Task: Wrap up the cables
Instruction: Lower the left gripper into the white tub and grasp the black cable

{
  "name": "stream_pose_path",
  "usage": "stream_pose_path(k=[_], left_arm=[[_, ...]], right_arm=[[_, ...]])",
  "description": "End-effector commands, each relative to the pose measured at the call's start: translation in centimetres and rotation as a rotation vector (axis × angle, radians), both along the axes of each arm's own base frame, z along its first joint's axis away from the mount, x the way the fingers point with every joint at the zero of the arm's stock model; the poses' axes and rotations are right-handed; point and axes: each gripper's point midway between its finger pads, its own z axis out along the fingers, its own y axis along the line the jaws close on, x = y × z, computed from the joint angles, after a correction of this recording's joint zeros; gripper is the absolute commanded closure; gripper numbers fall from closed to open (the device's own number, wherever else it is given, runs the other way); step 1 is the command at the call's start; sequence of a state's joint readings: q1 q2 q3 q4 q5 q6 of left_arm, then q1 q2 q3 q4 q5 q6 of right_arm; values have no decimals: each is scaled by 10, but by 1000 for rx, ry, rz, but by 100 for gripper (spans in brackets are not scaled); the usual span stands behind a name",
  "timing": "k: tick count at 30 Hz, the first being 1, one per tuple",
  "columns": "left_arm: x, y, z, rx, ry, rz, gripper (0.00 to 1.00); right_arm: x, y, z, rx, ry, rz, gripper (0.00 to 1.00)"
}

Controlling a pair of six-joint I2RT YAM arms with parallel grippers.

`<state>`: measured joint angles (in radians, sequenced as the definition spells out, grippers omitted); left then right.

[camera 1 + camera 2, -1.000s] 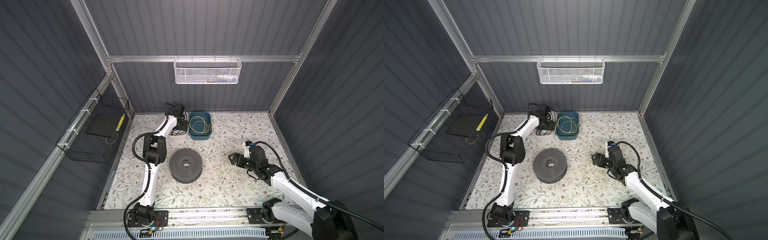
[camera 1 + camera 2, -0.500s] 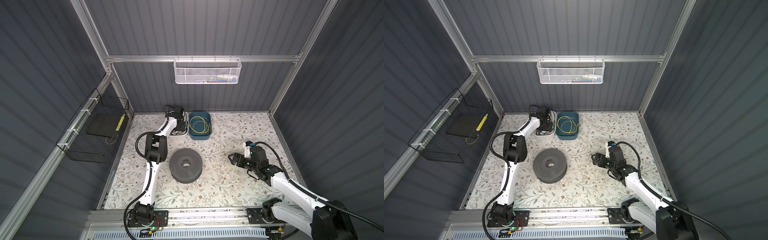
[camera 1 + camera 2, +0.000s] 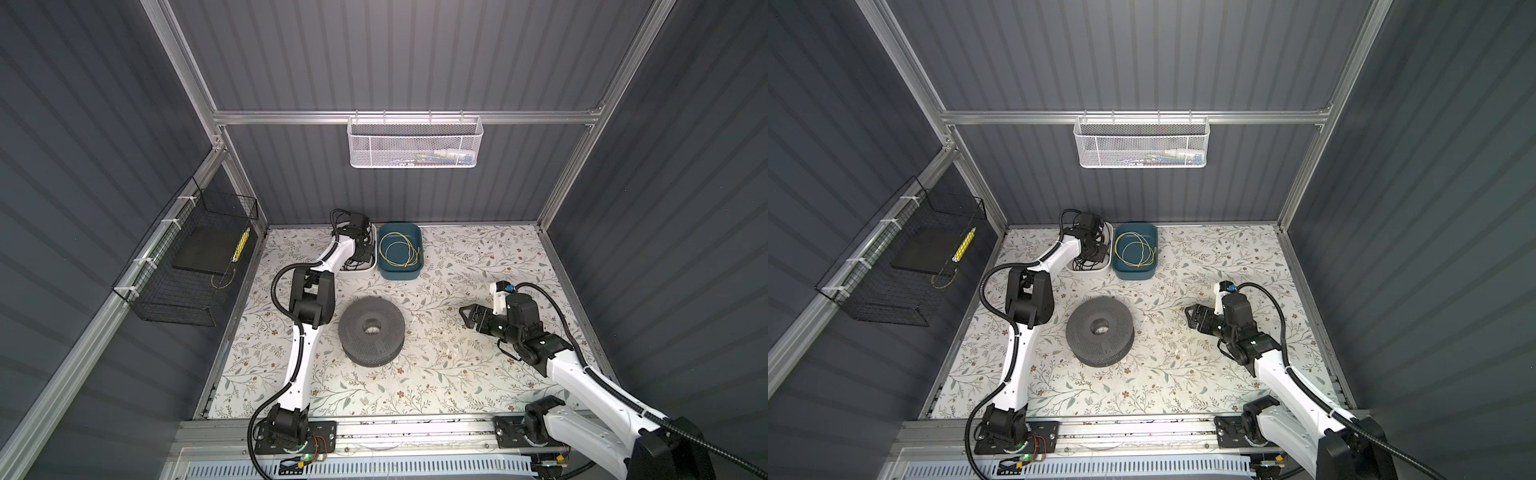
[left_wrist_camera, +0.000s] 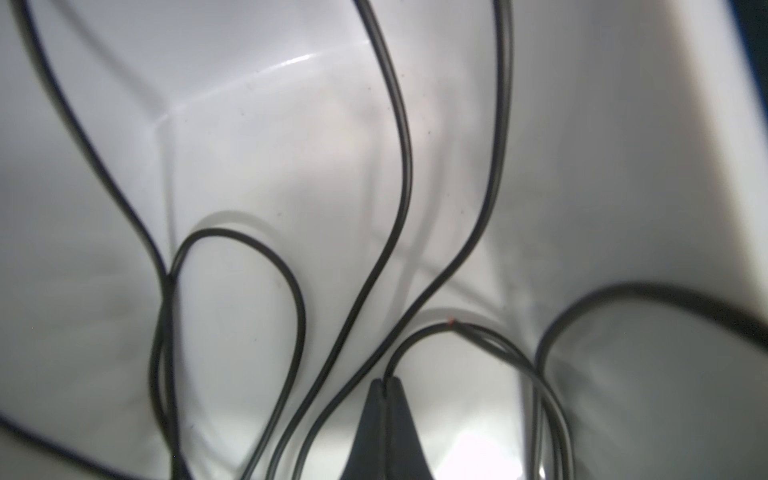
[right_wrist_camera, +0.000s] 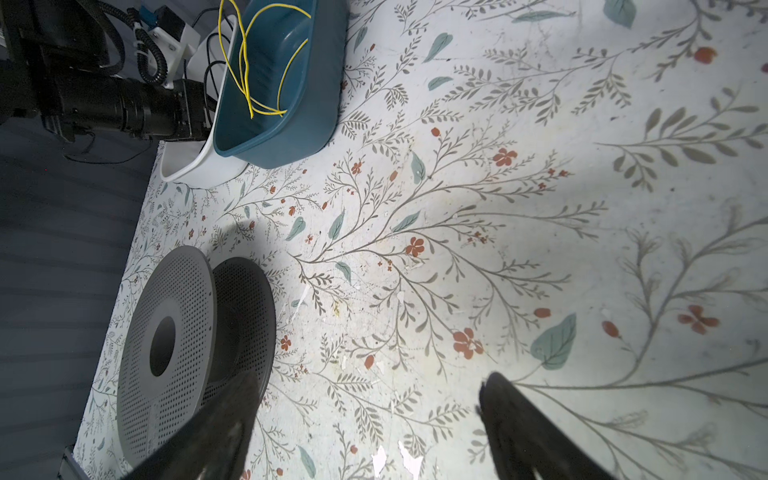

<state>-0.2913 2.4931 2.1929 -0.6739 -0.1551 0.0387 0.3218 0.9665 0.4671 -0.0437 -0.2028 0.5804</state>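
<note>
Cables lie in loose black loops inside the white tub at the back of the worktop. The left end effector is pressed together on one strand down in there, so to my eye the wrapping has barely begun: nothing is wound on the grey reel in the middle, and the cables have yet to leave the tub. The right end effector hangs spread and empty, well apart from the reel, while the loops crossing the pinched strand look likely to drag along, and the blue tub with its yellow wire sits just beside.
</note>
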Motion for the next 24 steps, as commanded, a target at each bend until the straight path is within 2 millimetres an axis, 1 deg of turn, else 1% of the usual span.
stream_pose_path(k=[1,3,5,10,13,16,21,23,24], left_arm=[[9,4,83,-3,-178,-15,100],[9,4,106,-18,-227,-11,100],[9,4,123,-33,-259,-10,100],[5,6,144,-43,-283,2,100],[1,9,163,-51,-323,20,100],[-5,11,191,-68,-370,27,100],[-22,12,256,-127,-474,28,100],[-31,13,279,-147,-509,27,100],[-36,14,286,-154,-517,27,100]], right_arm=[[-5,0,-2,14,15,1,14],[-5,0,0,25,9,0,15],[-5,1,1,33,7,-1,15],[-8,1,3,37,1,7,15],[-10,0,7,36,-9,5,15],[-10,-1,10,37,-20,1,15],[-10,1,15,52,-29,11,15],[-10,3,18,59,-32,16,16],[-10,4,19,65,-33,17,16]])
